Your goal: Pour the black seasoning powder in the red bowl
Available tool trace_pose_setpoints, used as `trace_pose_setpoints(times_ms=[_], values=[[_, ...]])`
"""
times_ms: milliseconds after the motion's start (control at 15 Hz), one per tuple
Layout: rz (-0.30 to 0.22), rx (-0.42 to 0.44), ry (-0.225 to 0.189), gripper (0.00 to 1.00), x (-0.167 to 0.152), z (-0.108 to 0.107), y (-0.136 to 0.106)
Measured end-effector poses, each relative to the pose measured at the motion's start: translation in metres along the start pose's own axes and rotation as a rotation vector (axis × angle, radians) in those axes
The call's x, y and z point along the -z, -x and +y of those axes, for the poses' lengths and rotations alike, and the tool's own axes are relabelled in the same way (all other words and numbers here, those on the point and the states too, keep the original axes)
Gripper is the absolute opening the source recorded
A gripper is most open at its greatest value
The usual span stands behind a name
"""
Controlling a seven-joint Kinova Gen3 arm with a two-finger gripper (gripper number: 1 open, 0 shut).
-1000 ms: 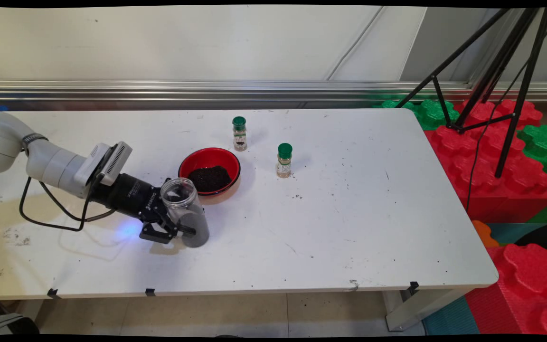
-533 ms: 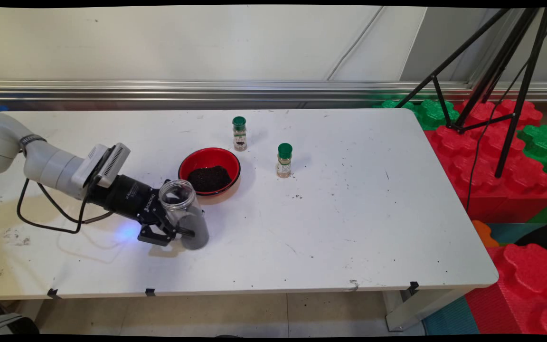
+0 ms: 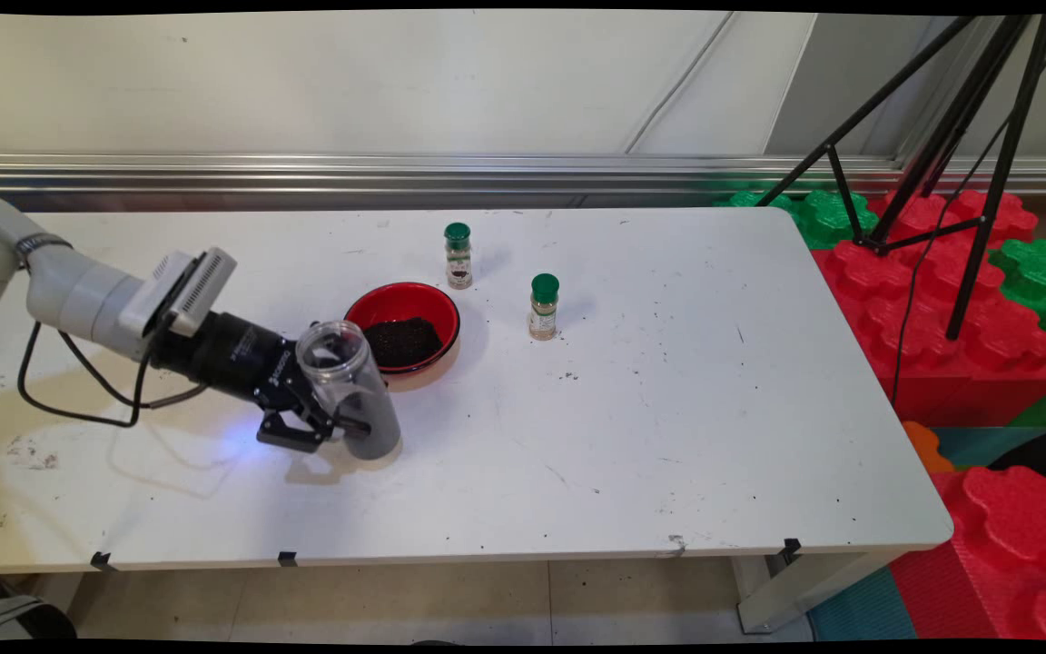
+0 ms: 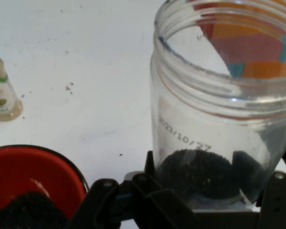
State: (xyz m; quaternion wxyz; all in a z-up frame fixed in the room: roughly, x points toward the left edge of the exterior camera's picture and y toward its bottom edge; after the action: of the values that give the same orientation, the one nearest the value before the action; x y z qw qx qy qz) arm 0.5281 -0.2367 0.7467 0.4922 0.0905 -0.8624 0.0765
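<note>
My gripper (image 3: 334, 420) is shut on a clear, lidless plastic jar (image 3: 348, 386), gripping its lower half. The jar leans with its mouth toward the upper left and its base low over the table or touching it. In the hand view the jar (image 4: 219, 114) fills the right side, with a small heap of dark grains (image 4: 195, 174) at its bottom between my gripper's (image 4: 190, 193) linkage. Just behind the jar sits a red bowl (image 3: 402, 325) of dark grains, whose rim (image 4: 33, 162) shows at the lower left of the hand view.
Two small spice bottles with green caps stand beyond the bowl, one (image 3: 458, 256) farther back and one (image 3: 543, 306) to the right, the latter also in the hand view as a bottle (image 4: 2, 98). Black tripod legs (image 3: 941, 136) and red and green foam blocks (image 3: 941, 300) stand right of the table (image 3: 668, 436).
The hand has shifted a little up and to the left with the jar in it, and the jar's mouth now sits closer to the bowl's near rim. Bowl and bottles have not moved.
</note>
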Motion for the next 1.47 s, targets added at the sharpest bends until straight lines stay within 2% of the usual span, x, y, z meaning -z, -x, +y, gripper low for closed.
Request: trace_pose_setpoints(times_ms=[733,1467], values=[[0.008,-0.026,-0.043,0.0,0.023,-0.024,-0.039],[-0.016,-0.102,-0.132,0.0,0.041,-0.074,-0.069]])
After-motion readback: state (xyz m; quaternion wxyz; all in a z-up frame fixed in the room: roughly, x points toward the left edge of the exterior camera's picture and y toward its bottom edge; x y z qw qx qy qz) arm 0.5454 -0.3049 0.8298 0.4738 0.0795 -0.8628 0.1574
